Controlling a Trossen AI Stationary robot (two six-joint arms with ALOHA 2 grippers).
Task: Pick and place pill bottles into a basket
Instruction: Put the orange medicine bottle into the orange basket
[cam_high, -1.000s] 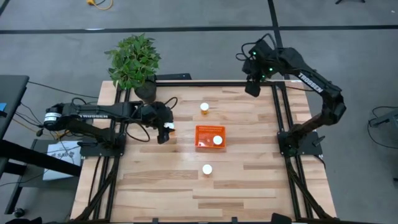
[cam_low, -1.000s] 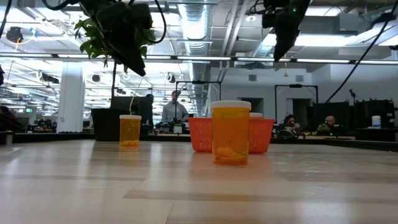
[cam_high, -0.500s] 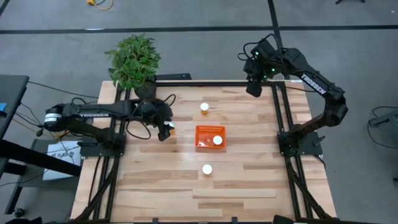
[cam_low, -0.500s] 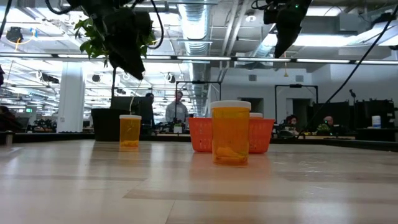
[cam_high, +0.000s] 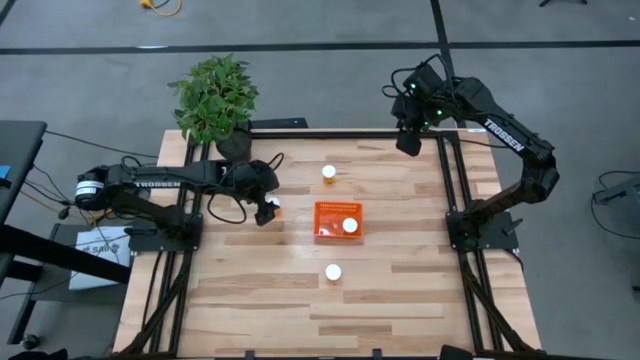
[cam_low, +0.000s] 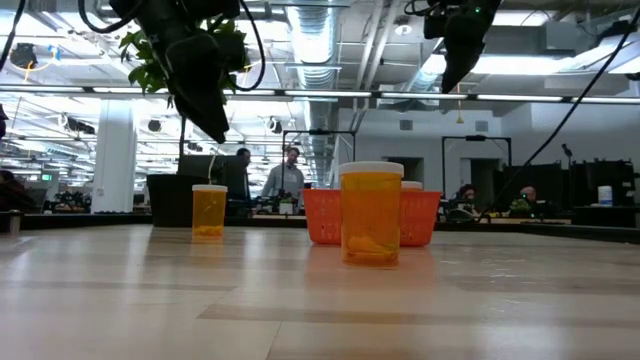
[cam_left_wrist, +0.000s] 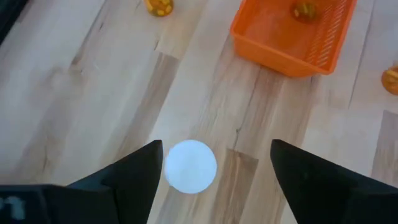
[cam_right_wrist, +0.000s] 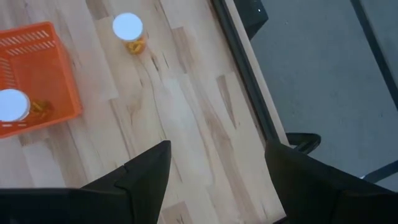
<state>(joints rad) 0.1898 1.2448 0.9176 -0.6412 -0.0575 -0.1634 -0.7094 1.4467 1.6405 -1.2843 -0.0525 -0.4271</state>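
The orange basket (cam_high: 335, 214) sits mid-table with one pill bottle (cam_high: 350, 226) standing in it. Three more bottles stand upright on the wood: one at the far side (cam_high: 328, 173), one at the near side (cam_high: 333, 271) and one left of the basket (cam_high: 276, 210). My left gripper (cam_high: 267, 212) is open and hangs above the left bottle. That bottle's white cap (cam_left_wrist: 191, 166) shows between the fingers, close to one of them. In the low view the fingertips (cam_low: 220, 135) are clear above this bottle (cam_low: 208, 210). My right gripper (cam_high: 406, 142) is open, high over the table's far right corner.
A potted plant (cam_high: 214, 98) stands at the table's far left corner. A black frame rail (cam_right_wrist: 245, 81) runs along the table's right edge. Bare wood lies around the basket. People move in the room behind the table (cam_low: 285, 172).
My left gripper has gone down a little toward the bottle left of the basket, staying open. The bottles and the basket have kept still.
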